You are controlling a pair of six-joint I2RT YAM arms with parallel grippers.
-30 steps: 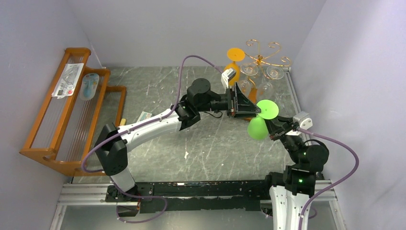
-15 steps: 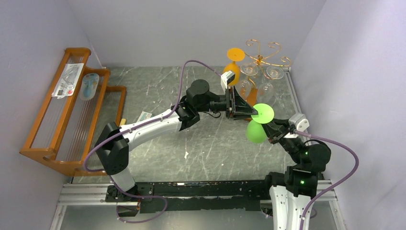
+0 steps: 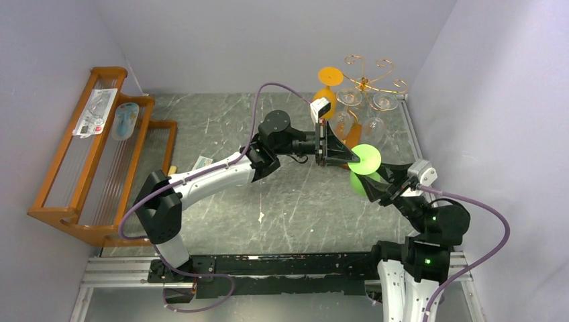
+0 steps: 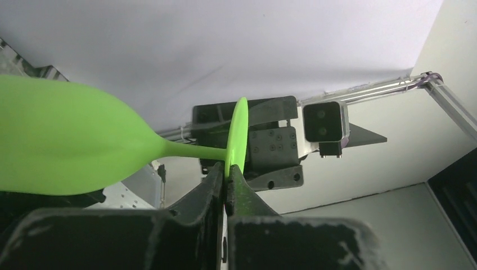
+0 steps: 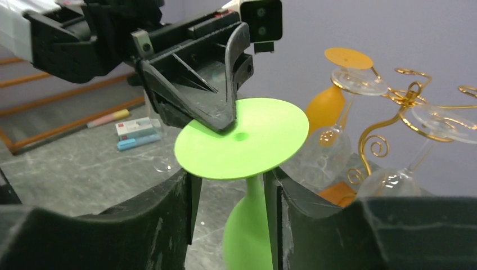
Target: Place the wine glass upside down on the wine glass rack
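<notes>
Weight looks small on the green wine glass (image 5: 242, 138) — opaque and matt, it reads as plastic rather than glass, so I would judge it light, fairly stiff and not very fragile, though smooth enough to slip or swivel in a narrow pinch. It hangs in the air right of the table's (image 3: 221, 194) middle, on the near side of the wine glass rack (image 3: 368, 77), foot up and bowl down, so it is already inverted. The left gripper (image 4: 226, 185) has its jaws together on the edge of the flat foot, a thin hold at one side of the disc, from which the bowl's weight could tip the glass. The right gripper (image 5: 230, 197) stands with its fingers apart on either side of the stem, with a gap showing on one side, so it bears nothing. The stem just below the foot seems the surer place to hold, yet it is the stem that must slide into a scroll arm — hence, I would guess, the grip on the foot. From above, the bowl is mostly hidden under its own foot and the right fingers; the left wrist view cuts off the bowl's mouth. An orange wine glass (image 3: 329, 84) and some clear glasses (image 3: 349, 100) hang on the rack, and I cannot make out which curled arm is free, nor see its whole base from above.
</notes>
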